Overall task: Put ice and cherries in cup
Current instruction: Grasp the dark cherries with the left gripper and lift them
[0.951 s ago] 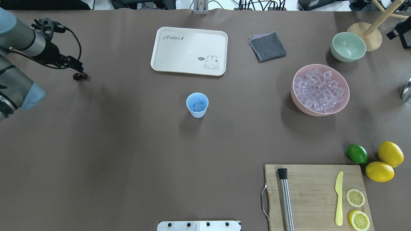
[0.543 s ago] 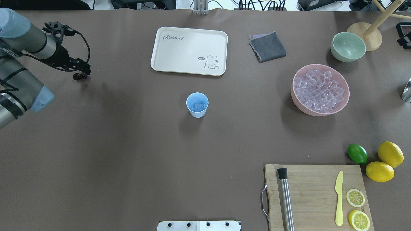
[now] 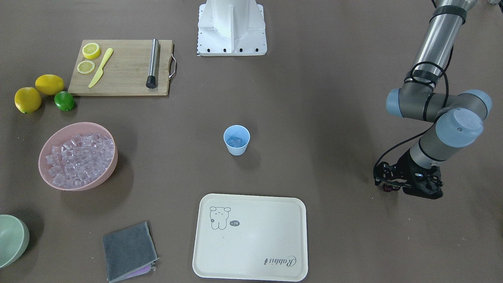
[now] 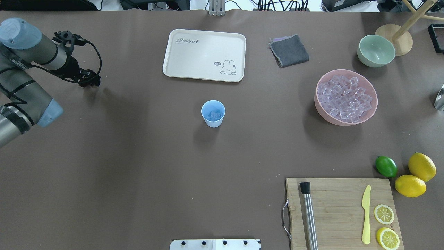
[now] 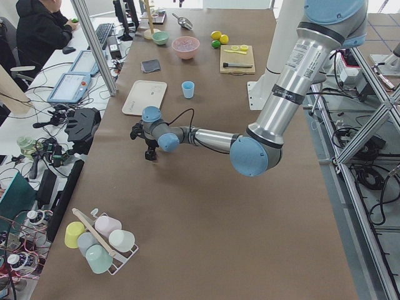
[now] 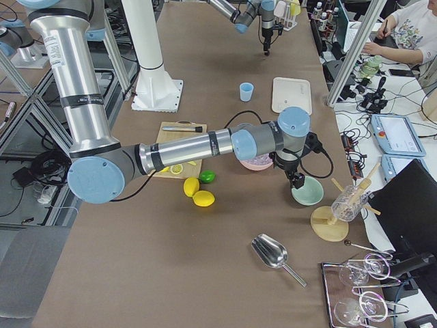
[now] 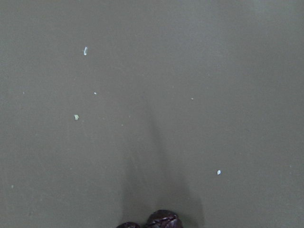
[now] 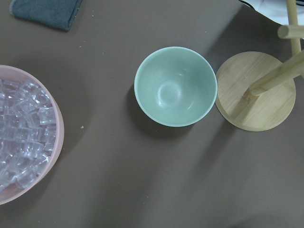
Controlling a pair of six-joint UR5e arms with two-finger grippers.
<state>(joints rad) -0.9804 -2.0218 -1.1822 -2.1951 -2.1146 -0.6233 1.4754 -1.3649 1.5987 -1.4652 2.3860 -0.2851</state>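
Tool of the left arm point(image 4: 93, 82) sits low over the brown surface point(image 4: 138, 166), directly above the tiny pair of dark red, nearly black cherries point(image 7: 161, 220); its fingers show in no view, so I cannot tell whether it is spread, clenched or already grasping the fruit. It is down there, I judge, because the cherries lie at the robot's far left, well apart from the small light-blue plastic cup point(image 4: 213, 113) at the middle of the surface, and the pickup has to be made where they rest. In the left wrist view the two round fruits sit side by side at the bottom edge, so the pair's long axis runs across that view; the stem is hidden and its direction unknown. Clear ice cubes point(image 4: 215, 114) already lie inside the upright cup, so the ice part looks done, with more heaped in the wide pink bowl point(image 4: 322, 113) far to the right. Beyond it, the right arm's tool point(image 6: 298, 182) hangs above the empty pale green bowl point(image 8: 175, 85), seemingly parked clear; it looks empty, but how far it is open cannot be told
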